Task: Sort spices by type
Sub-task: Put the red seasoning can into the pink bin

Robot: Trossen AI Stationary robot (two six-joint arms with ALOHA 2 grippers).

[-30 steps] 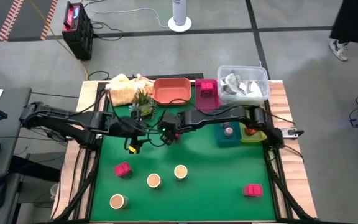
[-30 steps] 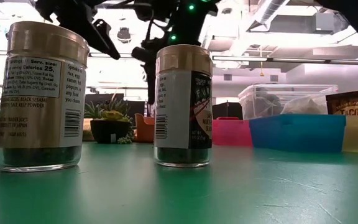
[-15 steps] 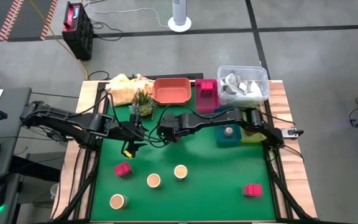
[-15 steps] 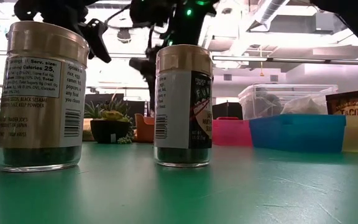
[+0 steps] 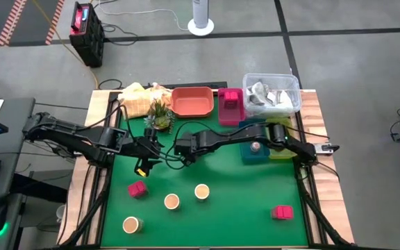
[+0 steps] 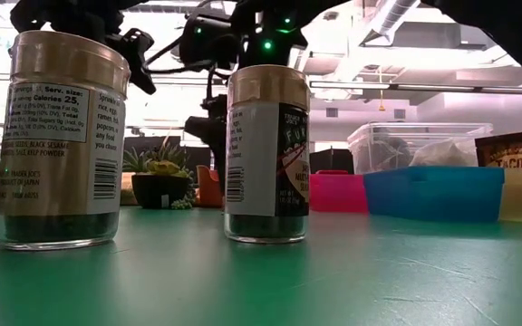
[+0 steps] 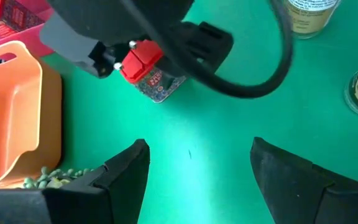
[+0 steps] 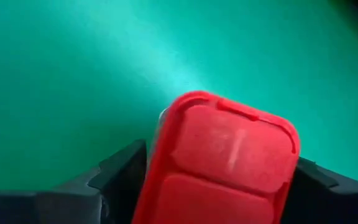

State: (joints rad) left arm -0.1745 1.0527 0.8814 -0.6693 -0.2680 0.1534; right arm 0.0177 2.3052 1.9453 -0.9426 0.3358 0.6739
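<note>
My right gripper (image 5: 181,147) hangs over the middle of the green mat, closing on a small clear jar with a red cap (image 7: 143,62). My left gripper (image 7: 197,168) is open just left of it, above bare mat and pointing at the jar. Three tan-lidded jars (image 5: 201,191) (image 5: 171,201) (image 5: 130,224) stand upright on the mat's near half. One red-capped jar (image 5: 137,189) lies near left, another (image 5: 282,212) near right. One more red-capped jar sits in the pink tray. A grey-lidded jar (image 5: 255,146) stands in the blue tray. My right gripper is closing on the jar at its red cap (image 8: 160,168), one finger on each side of the cap. The cap's top faces back toward the wrist, and the clear body (image 7: 161,87) sticks out past the fingers. I cannot tell whether the jar rests on the mat.
Along the far edge sit a potted plant (image 5: 158,117), an orange tray (image 5: 192,101), the pink tray and a clear bin (image 5: 271,92). The blue tray (image 5: 247,157) and a yellow tray (image 5: 282,151) stand at the right. Two tan-lidded jars (image 6: 60,140) (image 6: 267,154) fill the low view.
My right gripper has come down a little toward the mat.
</note>
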